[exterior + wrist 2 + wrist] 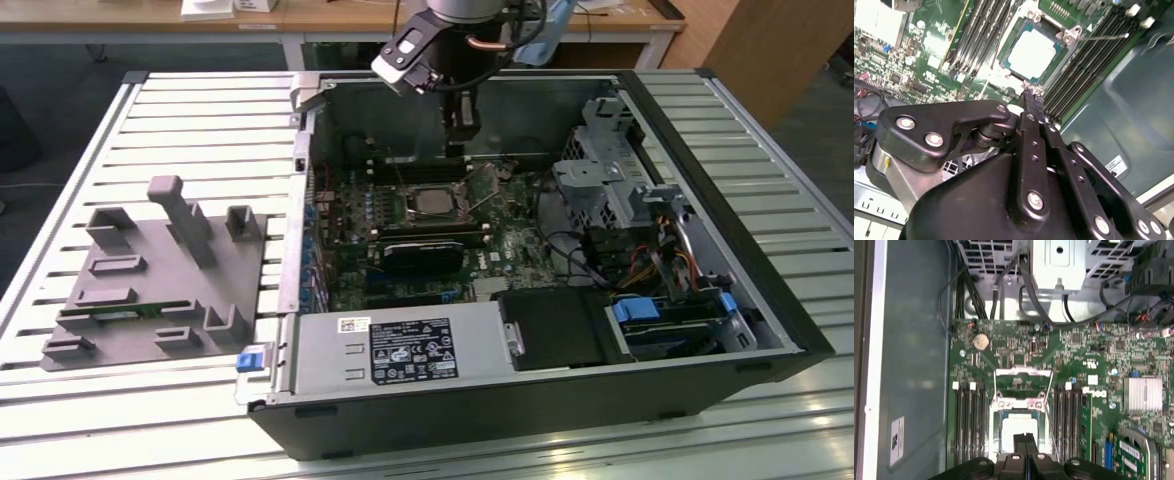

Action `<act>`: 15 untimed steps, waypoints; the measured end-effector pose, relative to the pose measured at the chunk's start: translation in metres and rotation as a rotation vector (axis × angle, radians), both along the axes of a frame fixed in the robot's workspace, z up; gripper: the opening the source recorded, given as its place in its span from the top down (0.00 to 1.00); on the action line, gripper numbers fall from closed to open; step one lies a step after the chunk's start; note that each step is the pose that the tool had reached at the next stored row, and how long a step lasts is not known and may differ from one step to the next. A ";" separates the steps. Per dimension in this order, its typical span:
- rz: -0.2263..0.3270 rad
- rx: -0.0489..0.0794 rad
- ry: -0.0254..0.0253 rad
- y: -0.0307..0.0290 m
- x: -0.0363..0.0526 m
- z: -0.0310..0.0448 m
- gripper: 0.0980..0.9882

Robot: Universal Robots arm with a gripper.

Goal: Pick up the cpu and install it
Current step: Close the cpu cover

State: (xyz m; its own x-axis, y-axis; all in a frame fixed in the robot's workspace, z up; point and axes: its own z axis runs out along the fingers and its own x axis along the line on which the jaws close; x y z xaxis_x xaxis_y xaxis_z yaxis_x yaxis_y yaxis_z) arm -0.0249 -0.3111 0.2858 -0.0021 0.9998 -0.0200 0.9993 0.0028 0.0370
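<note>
— Looking at the claw (1025, 438), what do you see?
— Its fingers are pressed together with nothing between them. In the exterior view the claw (461, 150) hangs inside the open case (747, 300), over the board (507, 240).
— Where is the cpu?
— The cpu (430, 203) lies flat in the socket (996, 432), silvery top up. In both wrist views the claw (1033, 95) sits above its near edge, not gripping it.
— Is the socket closed?
— No. Its frame (1024, 382) stands hinged open beyond the cpu (1013, 426).
— What flanks it?
— Dark slots (969, 425) on both sides.
— Anything else?
— A grey fixture (154, 275) rests on the worktop (200, 120), at the exterior view's left.
</note>
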 end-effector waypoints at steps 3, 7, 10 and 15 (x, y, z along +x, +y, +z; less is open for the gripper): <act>0.000 0.000 0.0000 0.0000 0.0081 0.0000 0.99; 0.000 0.000 0.0000 0.0000 0.0147 0.0000 0.99; 0.000 0.000 0.0000 0.0000 0.0187 0.0000 0.99; 0.000 0.000 0.0000 0.0000 0.0221 0.0000 0.99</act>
State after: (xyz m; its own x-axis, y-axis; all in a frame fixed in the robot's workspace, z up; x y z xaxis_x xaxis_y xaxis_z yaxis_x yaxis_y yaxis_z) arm -0.0028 -0.3111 0.2858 -0.0021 0.9998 -0.0200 0.9993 0.0028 0.0371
